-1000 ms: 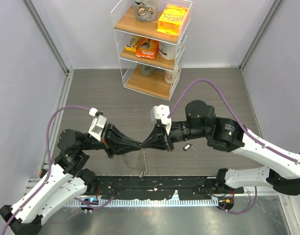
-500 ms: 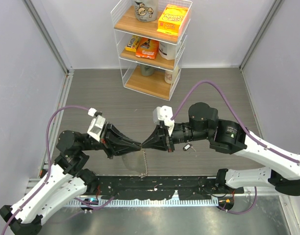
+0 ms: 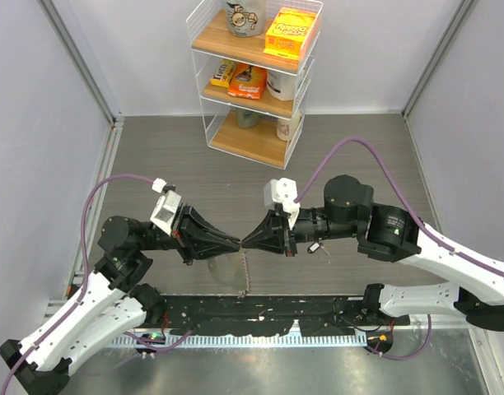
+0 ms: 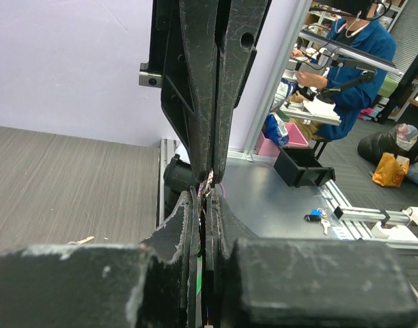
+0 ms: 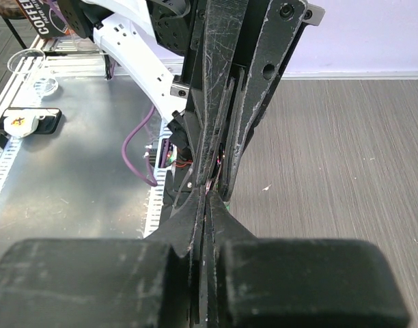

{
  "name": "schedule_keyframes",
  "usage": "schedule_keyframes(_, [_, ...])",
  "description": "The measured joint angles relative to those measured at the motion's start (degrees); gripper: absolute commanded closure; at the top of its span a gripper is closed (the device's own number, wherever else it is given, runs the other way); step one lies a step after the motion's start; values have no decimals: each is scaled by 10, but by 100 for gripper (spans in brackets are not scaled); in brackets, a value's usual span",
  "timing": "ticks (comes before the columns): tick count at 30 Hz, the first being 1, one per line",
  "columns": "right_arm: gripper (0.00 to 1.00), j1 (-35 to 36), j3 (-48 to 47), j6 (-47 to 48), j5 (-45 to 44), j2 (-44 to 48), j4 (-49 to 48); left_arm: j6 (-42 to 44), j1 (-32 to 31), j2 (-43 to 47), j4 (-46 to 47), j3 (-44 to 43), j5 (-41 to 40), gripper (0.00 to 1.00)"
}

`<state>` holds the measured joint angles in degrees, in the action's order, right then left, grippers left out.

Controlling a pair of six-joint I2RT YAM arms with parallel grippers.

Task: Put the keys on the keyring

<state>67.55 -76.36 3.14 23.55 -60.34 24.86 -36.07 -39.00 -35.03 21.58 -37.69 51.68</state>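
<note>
Above the table's front middle, my left gripper (image 3: pixel 235 243) and right gripper (image 3: pixel 247 242) meet tip to tip. The keyring's grey-brown chain (image 3: pixel 244 271) hangs straight down from that meeting point. In the left wrist view my left gripper (image 4: pixel 205 198) is shut on the keyring, and its green piece (image 4: pixel 197 270) shows between the jaws. My right gripper (image 5: pixel 210 195) is shut too, with a bit of green (image 5: pixel 226 206) just past its tips. What its tips pinch is too small to tell. One small key (image 3: pixel 315 247) with a dark head lies on the table under the right wrist.
A white wire shelf rack (image 3: pixel 256 74) with boxes and cups stands at the back centre. A black cable rail (image 3: pixel 260 317) runs along the near edge between the arm bases. Grey walls close in both sides. A bunch of keys with a blue tag (image 4: pixel 315 216) lies on the metal surface.
Both grippers have drifted slightly upward, still tip to tip. The right arm's wrist has pulled back a little. The chain still hangs below them.
</note>
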Motion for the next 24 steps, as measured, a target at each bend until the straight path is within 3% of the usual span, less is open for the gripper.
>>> schedule_keyframes(24, [95,2,-16,26,25,-10,-9,1,0,19,8,-1,1,100])
